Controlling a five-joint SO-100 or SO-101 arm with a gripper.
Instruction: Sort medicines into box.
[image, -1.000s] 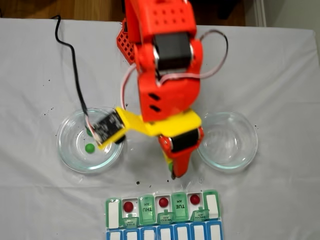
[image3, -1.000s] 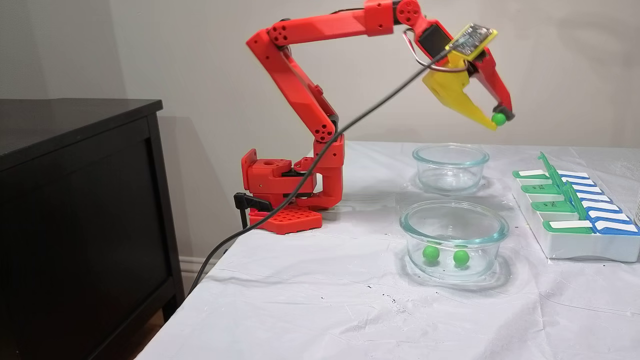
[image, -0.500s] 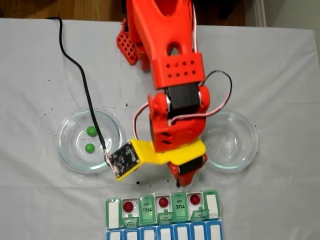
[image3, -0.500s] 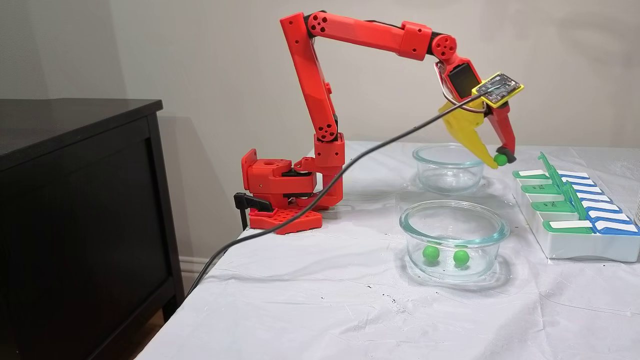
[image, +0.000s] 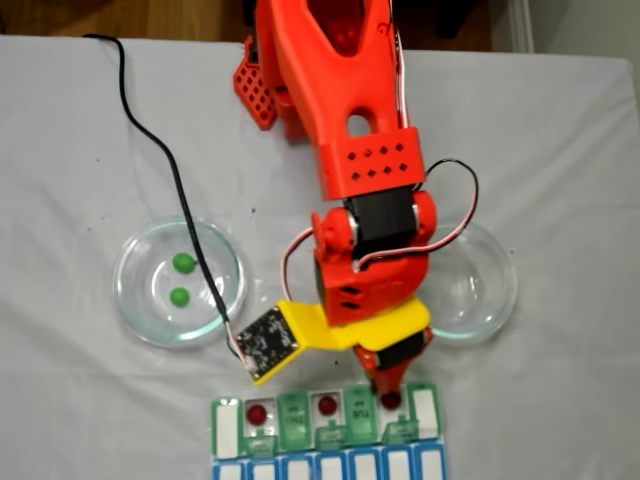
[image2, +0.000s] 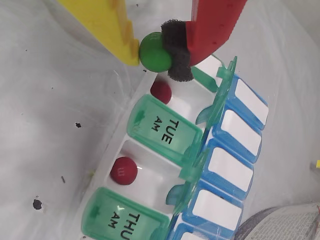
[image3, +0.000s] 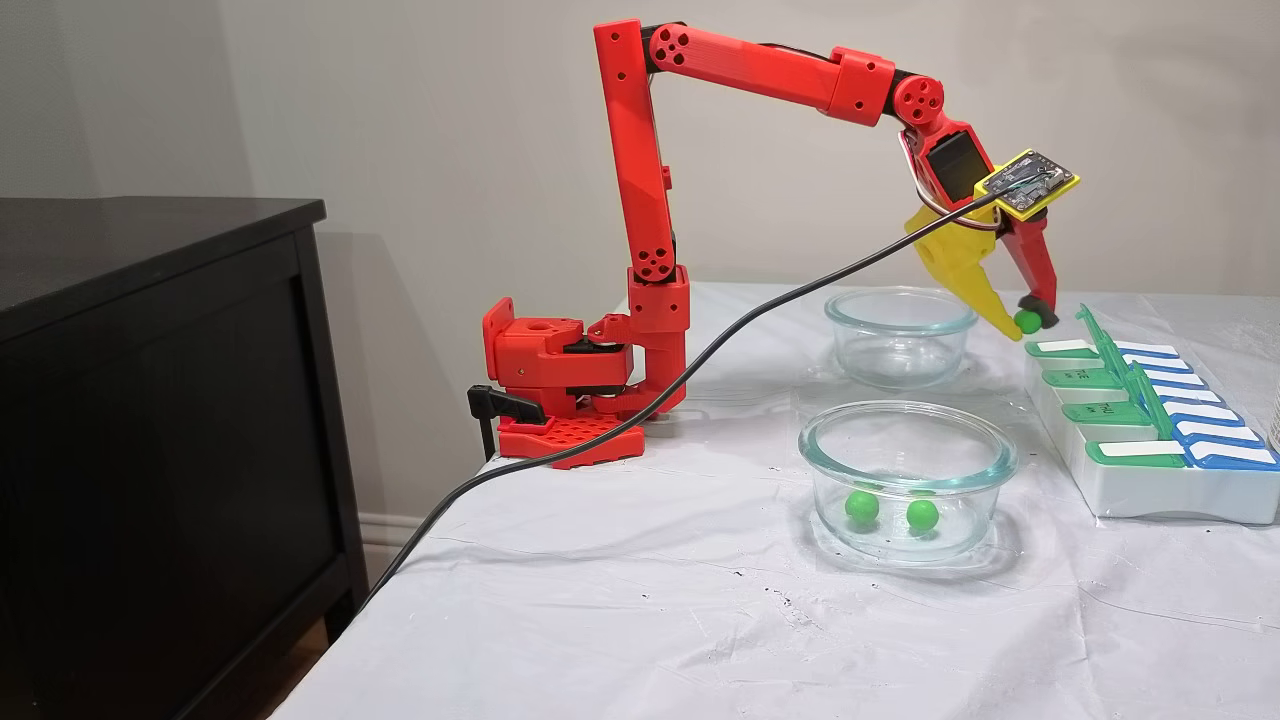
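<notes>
Clamped on a green ball (image2: 155, 51), poised over the pill organizer's (image2: 220, 165) open compartment.
Risks bouncing out, or joining the red ball (image2: 161, 92) below.

The red arm (image3: 640, 180) rises from its base at the table's back edge and reaches out to the right, its gripper (image3: 1022, 322) pointing down with the yellow and red fingers closed on a green ball (image3: 1027, 322) just above the far end of the pill organizer (image3: 1140, 480). Some of the organizer's green lids (image3: 1085, 380) stand open. Two glass dishes sit on the white cloth: the nearer dish (image3: 905, 470) holds two green balls (image3: 862, 506), and the farther dish (image3: 900, 335) stands behind it. A black cable (image3: 700, 360) runs from the wrist off the table's edge.
</notes>
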